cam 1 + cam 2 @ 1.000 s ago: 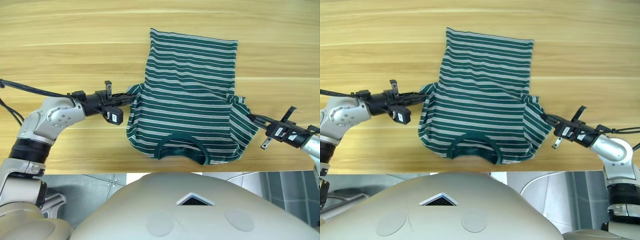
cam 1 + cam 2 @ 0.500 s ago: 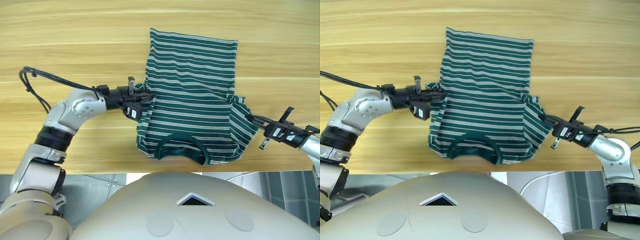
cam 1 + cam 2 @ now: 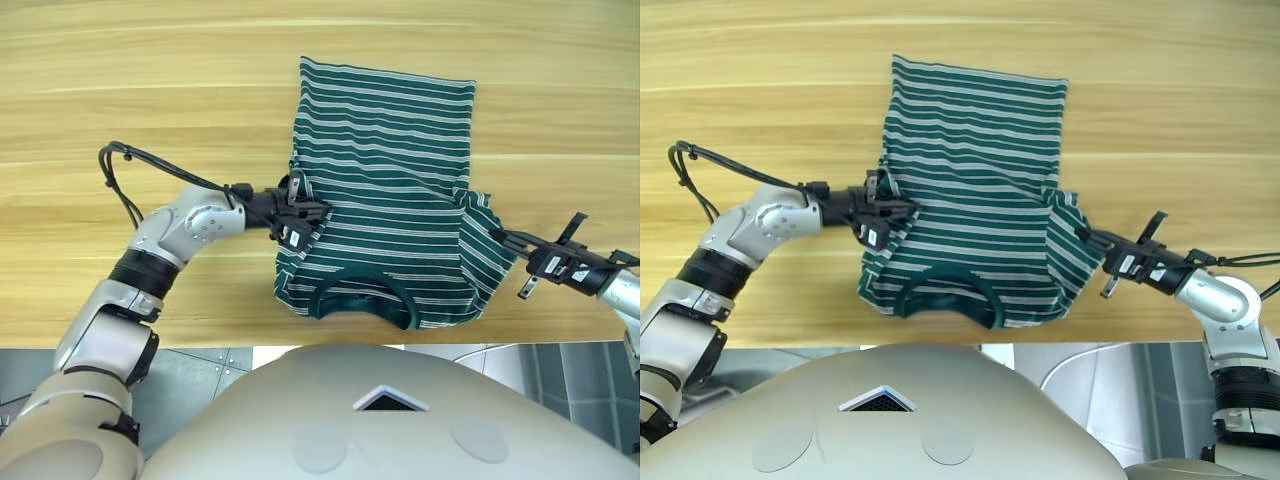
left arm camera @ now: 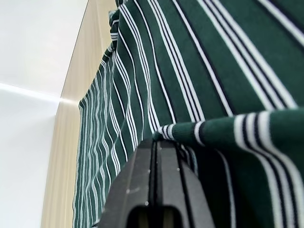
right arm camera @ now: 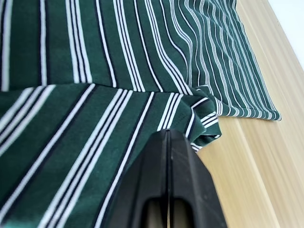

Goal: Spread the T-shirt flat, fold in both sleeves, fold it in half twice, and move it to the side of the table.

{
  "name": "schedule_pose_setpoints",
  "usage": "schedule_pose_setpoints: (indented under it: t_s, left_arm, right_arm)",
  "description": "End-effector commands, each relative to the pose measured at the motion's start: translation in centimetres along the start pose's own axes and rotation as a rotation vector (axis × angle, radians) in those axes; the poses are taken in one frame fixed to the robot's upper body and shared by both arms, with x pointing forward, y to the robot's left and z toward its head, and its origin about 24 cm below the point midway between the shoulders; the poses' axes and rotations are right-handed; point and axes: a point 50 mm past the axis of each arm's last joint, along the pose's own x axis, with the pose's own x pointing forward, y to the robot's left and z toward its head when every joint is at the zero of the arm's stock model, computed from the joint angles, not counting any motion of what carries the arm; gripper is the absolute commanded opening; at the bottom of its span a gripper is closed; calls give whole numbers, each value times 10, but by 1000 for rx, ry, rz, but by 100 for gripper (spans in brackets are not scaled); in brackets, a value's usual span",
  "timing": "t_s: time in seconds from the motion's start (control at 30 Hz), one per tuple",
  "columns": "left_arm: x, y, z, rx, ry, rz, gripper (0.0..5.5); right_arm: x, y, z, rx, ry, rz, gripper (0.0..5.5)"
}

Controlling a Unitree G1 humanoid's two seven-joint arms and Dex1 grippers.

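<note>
The left sleeve (image 3: 297, 235) has been drawn inward over the last second. It was held out past the left edge of the shirt (image 3: 385, 150), and it is now laid over the chest, so that side runs nearly straight from hem to shoulder. The left gripper (image 3: 303, 207) has been carried with it, from beside the shirt to above its left chest. In the wrist view its fingers are seen pressed together, with a fold of striped cloth pinched at their tips.

The right gripper (image 3: 497, 235) has been kept where it was, at the outer edge of the right sleeve (image 3: 485, 225). Its fingers are likewise pressed together on the cloth, and that sleeve is still spread out beyond the body. The shirt itself has not been shifted: it lies in the middle of the table (image 3: 120, 90), with the collar (image 3: 362, 292) nearest the robot and the hem farthest.

The first sleeve fold is judged to be almost done. The cloth has only to be let go and perhaps smoothed, since the folded edge looks somewhat bunched. The right sleeve is yet to be folded in, and the two halvings and the move to the table's side are still to come
</note>
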Motion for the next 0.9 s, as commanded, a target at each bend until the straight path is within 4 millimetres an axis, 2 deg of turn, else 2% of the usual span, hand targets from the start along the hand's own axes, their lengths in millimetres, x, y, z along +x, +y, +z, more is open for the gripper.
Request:
schedule_pose_setpoints:
  t_s: [0.03, 0.27, 0.5, 0.7, 0.9]
  left_arm:
    - [5, -3, 5, 16, -26, -34, 2]
    - [8, -10, 6, 10, -34, -62, 2]
    - [13, -23, -3, 1, 19, -118, 2]
    - [16, -31, -3, -47, 14, -157, 2]
    - [17, -38, -2, -79, -8, -205, 105]
  right_arm:
    - [1, -1, 2, -2, -12, -4, 0]
    - [2, 1, 3, 1, -17, -2, 0]
    - [3, -2, 4, -6, -23, -6, 0]
    - [4, -5, 12, -28, -50, -16, 0]
    - [5, -7, 14, -28, -52, -17, 0]
